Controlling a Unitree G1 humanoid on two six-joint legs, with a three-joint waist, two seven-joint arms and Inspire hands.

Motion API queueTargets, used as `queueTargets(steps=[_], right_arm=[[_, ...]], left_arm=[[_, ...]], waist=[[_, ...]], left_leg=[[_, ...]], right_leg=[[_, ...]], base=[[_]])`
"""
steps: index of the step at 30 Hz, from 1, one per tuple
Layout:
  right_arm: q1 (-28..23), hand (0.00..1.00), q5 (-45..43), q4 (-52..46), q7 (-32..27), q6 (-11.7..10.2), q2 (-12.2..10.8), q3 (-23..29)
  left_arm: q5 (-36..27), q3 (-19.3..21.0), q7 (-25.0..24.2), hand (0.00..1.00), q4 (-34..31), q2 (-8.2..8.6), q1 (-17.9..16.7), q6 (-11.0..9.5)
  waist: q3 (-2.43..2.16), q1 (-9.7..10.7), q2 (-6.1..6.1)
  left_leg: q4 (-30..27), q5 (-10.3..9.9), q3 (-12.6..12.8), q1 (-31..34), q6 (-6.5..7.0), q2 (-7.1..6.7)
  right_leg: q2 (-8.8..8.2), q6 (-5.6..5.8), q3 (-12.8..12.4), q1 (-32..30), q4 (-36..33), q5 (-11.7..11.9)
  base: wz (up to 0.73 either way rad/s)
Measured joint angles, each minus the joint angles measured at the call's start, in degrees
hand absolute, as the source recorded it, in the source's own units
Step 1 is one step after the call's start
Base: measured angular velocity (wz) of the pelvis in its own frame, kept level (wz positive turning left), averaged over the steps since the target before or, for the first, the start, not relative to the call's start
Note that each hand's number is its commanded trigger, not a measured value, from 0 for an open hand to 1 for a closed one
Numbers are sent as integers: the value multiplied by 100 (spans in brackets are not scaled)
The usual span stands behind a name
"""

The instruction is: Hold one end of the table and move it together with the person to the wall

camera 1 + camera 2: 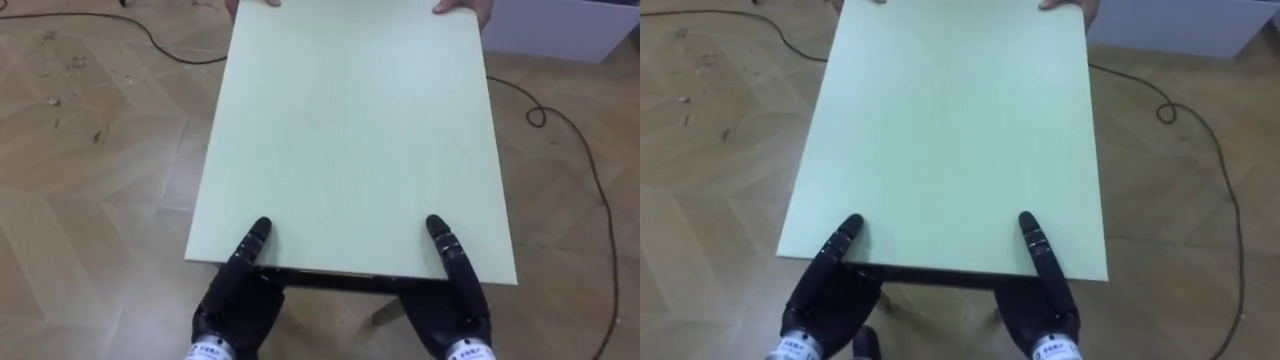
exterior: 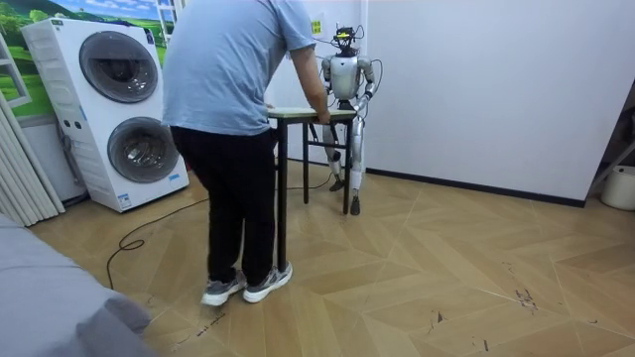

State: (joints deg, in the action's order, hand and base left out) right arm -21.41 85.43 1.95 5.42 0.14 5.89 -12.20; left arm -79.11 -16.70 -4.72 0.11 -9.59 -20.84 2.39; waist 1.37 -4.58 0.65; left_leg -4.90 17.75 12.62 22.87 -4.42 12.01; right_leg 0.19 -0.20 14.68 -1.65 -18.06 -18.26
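Standing at one end of a pale green table (image 1: 350,130), the robot faces a person (image 2: 233,119) who bends over the opposite end, back to the room camera. The table sits between the two of them on a wooden herringbone floor (image 1: 90,180), its dark legs reaching down toward the boards; whether the feet touch the floor cannot be told.

Seen from the robot's head, the left hand (image 1: 235,300) meets the near edge toward the table's left corner and the right hand (image 1: 450,310) meets the same edge toward the right corner. A single black digit of each hand lies straight on the tabletop, pointing toward the far end. The rest of each hand sits at or below the edge, so whether either hand closes on the table cannot be told.

At the far edge, the person's hands (image 1: 460,8) rest on the two corners, their fingertips over the top of the board. The tabletop between the two pairs of hands carries nothing.

In the room view the robot stands close to a white wall (image 2: 476,89), upright, arms lowered to the table. Two stacked washing machines (image 2: 119,109) stand on the room view's left, well apart from the table.
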Motion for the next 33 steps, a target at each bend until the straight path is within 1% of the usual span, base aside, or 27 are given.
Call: queueTargets(steps=[1,2,3,4,5,6,7,8,9,10,11,12,13,14,15,16,17,18,19,20,21,22,23,25,28,32,33], right_arm=[[31,100,-23,42,0,7,-5,-7],[56,100,-65,58,-1,38,5,-22],[78,100,-208,59,-10,70,54,-38],[83,100,-285,59,-19,78,91,-37],[80,100,-298,60,-23,80,94,-38],[80,100,-298,60,-22,87,114,-43],[81,100,-308,58,-20,88,133,-46],[72,100,-327,58,-1,85,133,-47],[66,100,-327,58,10,85,134,-51],[70,100,-333,56,11,84,137,-59],[81,100,-336,54,11,77,141,-61],[79,100,-335,61,9,62,187,-61],[13,100,-319,58,20,10,254,-71],[-9,100,-309,47,37,-13,294,-77],[-30,100,-301,15,67,-35,282,-99],[19,100,-302,-150,71,-89,266,-125],[186,100,-287,-74,64,-112,304,-145],[228,100,-274,0,64,-144,296,-134],[210,100,-246,29,64,-170,290,-98],[189,100,-229,30,63,-184,258,-80],[181,100,-220,69,46,-196,183,3],[184,100,-247,145,46,-213,86,22],[184,100,-259,179,47,-217,61,18],[237,100,-270,187,68,-235,59,-2],[210,100,-239,215,75,-259,80,-5],[122,100,-250,219,66,-268,139,11],[120,100,-244,219,64,-252,143,12]], left_arm=[[-86,-10,0,100,27,-8,-27,-50],[-155,-13,-3,100,30,-17,-88,-80],[-274,-27,-16,100,30,-37,-194,-79],[-384,-51,-18,100,33,-2,-268,-73],[-392,-68,-18,100,48,21,-310,-66],[-392,-67,-18,100,56,34,-327,-61],[-392,-67,-18,100,55,52,-349,-50],[-395,-67,-18,100,55,58,-353,-46],[-396,-65,-18,100,55,55,-356,-46],[-398,-63,-18,100,56,64,-357,-50],[-397,-60,-18,100,56,70,-351,-53],[-387,-69,-17,100,68,89,-345,-43],[-389,-118,-9,100,115,106,-333,-22],[-401,-146,-5,100,121,120,-336,-24],[-446,-170,-5,100,75,62,-350,-27],[-433,-134,-10,100,-47,42,-272,-52],[-366,-94,-9,100,35,181,-184,-71],[-371,-98,-8,100,122,203,-110,-51],[-364,-142,-5,100,254,197,70,-31],[-342,-166,-3,100,318,188,171,-40],[-344,-241,-3,100,416,191,329,-143],[-350,-306,-2,100,523,205,402,-264],[-352,-332,-2,100,563,198,401,-332],[-347,-330,-1,100,596,218,446,-322],[-345,-349,0,100,685,235,456,-312],[-336,-393,-1,100,765,219,446,-301],[-354,-382,-1,100,771,206,447,-283]], waist=[[26,-102,28],[22,-177,37],[27,-218,-24],[30,-183,-127],[32,-93,-232],[33,-46,-268],[33,46,-330],[30,177,-398],[31,273,-417],[29,449,-477],[41,516,-513],[80,632,-534],[70,721,-503],[73,778,-555],[-88,913,-600],[-46,912,-561],[31,870,-756],[26,887,-780],[39,972,-746],[41,1023,-687],[53,1059,-537],[51,1042,-478],[4,1028,-425],[8,1013,-459],[7,956,-447],[10,950,-385],[10,913,-353]], left_leg=[[-606,-370,9,65,199,26],[-1147,-812,28,113,294,26],[-2211,-1602,80,157,293,0],[-3107,-2179,32,157,342,-34],[-3873,-2592,-55,112,394,-60],[-4169,-2750,-66,42,419,-61],[-4605,-3040,-77,-200,396,-61],[-4856,-3220,-101,-527,375,-40],[-4895,-3286,-95,-724,344,-27],[-4842,-3355,-43,-1116,300,22],[-4730,-3417,-32,-1280,250,37],[-4170,-3630,-32,-1483,169,-101],[-3476,-3639,-146,-1731,184,-372],[-3045,-3637,-281,-1892,183,-454],[-2341,-3668,-530,-1987,125,-572],[-2360,-3884,-498,-1894,-35,-548],[-2290,-4186,-479,-1886,-95,-372],[-2185,-4233,-448,-1905,-61,-372],[-1904,-4214,-274,-1973,12,-393],[-1768,-4158,-217,-2009,175,-442],[-1664,-4038,-264,-2044,400,-593],[-1684,-4003,-370,-2025,457,-664],[-1706,-3987,-378,-1954,486,-761],[-1689,-3913,-300,-1805,562,-841],[-1673,-3846,-175,-1762,640,-922],[-1611,-3705,-114,-1773,787,-1102],[-1541,-3609,-93,-1767,836,-1163]], right_leg=[[-181,-132,155,-176,-186,-40],[-271,-157,236,-237,-243,-20],[-429,-173,435,-253,-269,50],[-484,-150,617,-261,-267,143],[-491,-156,820,-274,-271,210],[-489,-170,926,-287,-276,232],[-473,-193,1106,-352,-306,279],[-456,-186,1319,-375,-314,323],[-459,-189,1425,-394,-344,324],[-484,-184,1654,-445,-447,329],[-509,-180,1722,-468,-544,332],[-606,-184,1697,-572,-808,344],[-631,-431,1263,-814,-1032,485],[-509,-553,908,-1012,-1035,526],[-31,-574,313,-1293,-393,729],[-2,-511,458,-1389,-81,1137],[49,-548,604,-1481,-241,1187],[16,-548,657,-1549,-362,1185],[-107,-545,703,-1627,-539,1183],[-198,-533,706,-1700,-668,1178],[-366,-462,624,-1905,-989,1197],[-391,-278,447,-1999,-877,1293],[-405,-283,335,-1912,-496,1386],[-483,-348,421,-1949,-335,1583],[-541,-339,387,-1940,-242,1788],[-665,-251,253,-1926,-142,2060],[-690,-166,152,-1922,-29,2250]], base=[[-52],[-80],[-58],[-25],[4],[23],[34],[41],[48],[37],[47],[47],[44],[30],[19],[0],[0],[26],[60],[69],[38],[13],[-9],[-7],[-9],[-4],[0]])
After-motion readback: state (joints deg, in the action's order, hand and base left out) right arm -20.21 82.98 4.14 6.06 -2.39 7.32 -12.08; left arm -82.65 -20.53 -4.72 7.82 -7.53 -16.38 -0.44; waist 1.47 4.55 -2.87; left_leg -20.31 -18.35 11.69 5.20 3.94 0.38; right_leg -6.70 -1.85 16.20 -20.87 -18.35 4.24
